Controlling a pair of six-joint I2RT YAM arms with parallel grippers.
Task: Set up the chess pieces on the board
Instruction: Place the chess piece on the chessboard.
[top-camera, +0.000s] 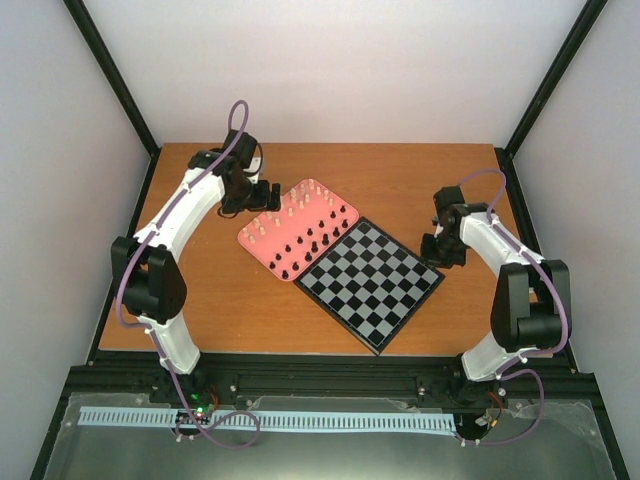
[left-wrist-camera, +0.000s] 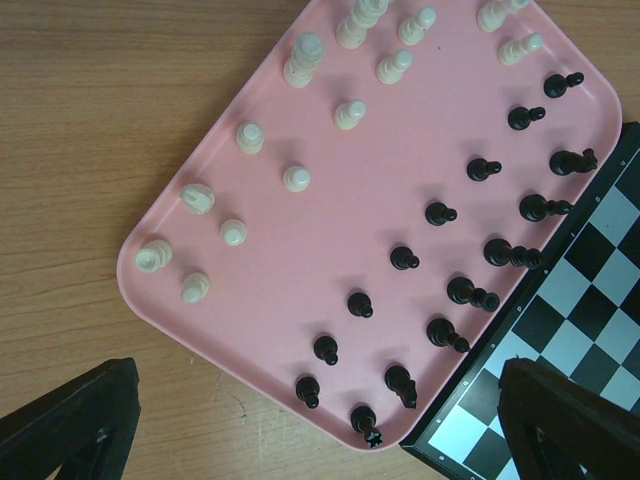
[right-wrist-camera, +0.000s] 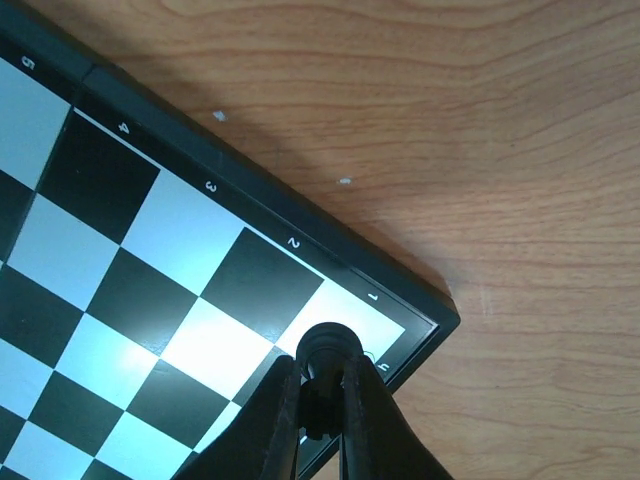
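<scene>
My right end effector clamps a black peg-like chess piece, lower centre, apparently bound for the corner of the flat black-and-grey checkered board.

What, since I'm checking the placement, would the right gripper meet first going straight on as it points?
Likely the board at its corner square; the black piece in the right gripper would touch first. Height is unclear.

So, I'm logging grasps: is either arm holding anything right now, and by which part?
The right arm's fingers pinch a black chess piece by its stem, below the round head. The left arm's fingers hold nothing.
</scene>
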